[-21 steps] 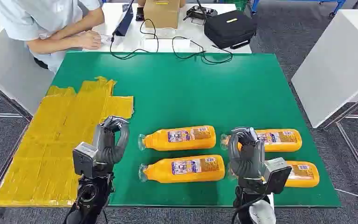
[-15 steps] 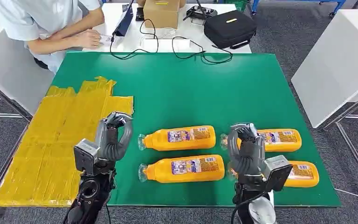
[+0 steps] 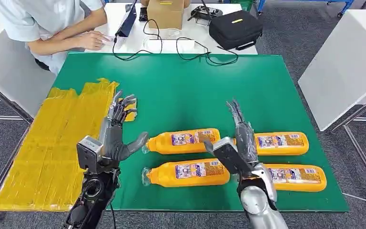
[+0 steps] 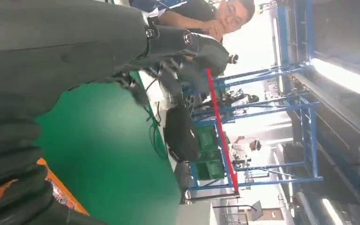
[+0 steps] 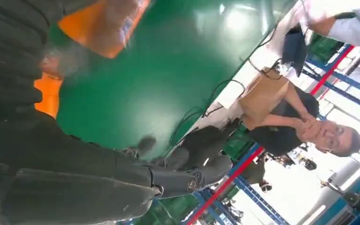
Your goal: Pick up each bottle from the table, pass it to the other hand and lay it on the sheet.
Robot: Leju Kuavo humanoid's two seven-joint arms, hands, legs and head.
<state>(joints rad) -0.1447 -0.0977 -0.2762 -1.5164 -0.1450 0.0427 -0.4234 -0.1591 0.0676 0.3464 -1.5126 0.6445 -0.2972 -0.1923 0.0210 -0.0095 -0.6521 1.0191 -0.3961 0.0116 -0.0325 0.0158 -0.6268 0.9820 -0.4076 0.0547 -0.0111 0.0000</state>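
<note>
Four orange bottles laid flat, caps left, on near-right green table. Yellow sheet spread at left edge. Left hand and right hand spread, nothing held. Far table half unoccupied.

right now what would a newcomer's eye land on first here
Four orange bottles lie on their sides on the green table; the nearest to the left hand is the upper left bottle. The yellow sheet covers the table's left edge, and the right hand hovers open among the bottles.
</note>
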